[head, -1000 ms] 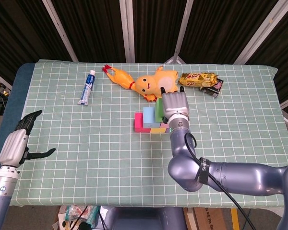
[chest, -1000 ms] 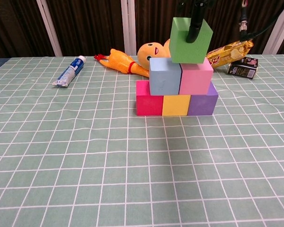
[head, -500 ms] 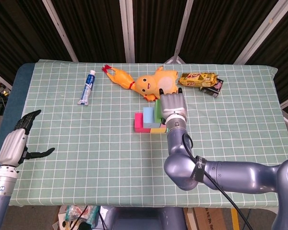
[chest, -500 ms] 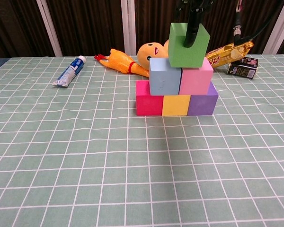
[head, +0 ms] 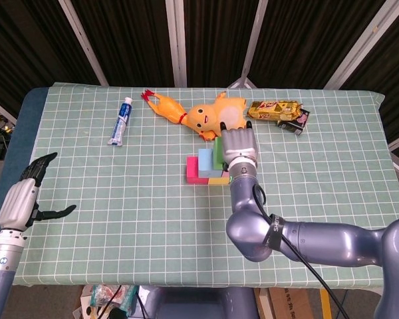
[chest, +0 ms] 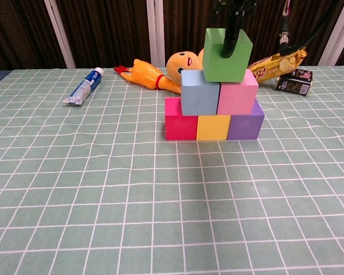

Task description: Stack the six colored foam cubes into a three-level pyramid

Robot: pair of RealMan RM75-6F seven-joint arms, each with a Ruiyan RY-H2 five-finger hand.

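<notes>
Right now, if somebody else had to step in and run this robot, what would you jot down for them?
Right hand: holds the green cube at the top of the stack, slightly tilted and off toward the pink side; whether it has fully settled is hard to tell.
Left hand: open, holds nothing, by the table's near left edge.
Done: bottom row of red cube, yellow cube and purple cube; second row of blue cube and pink cube.
Left: centre the green cube over the seam between blue and pink, set it flat, let go and lift the hand away.
</notes>
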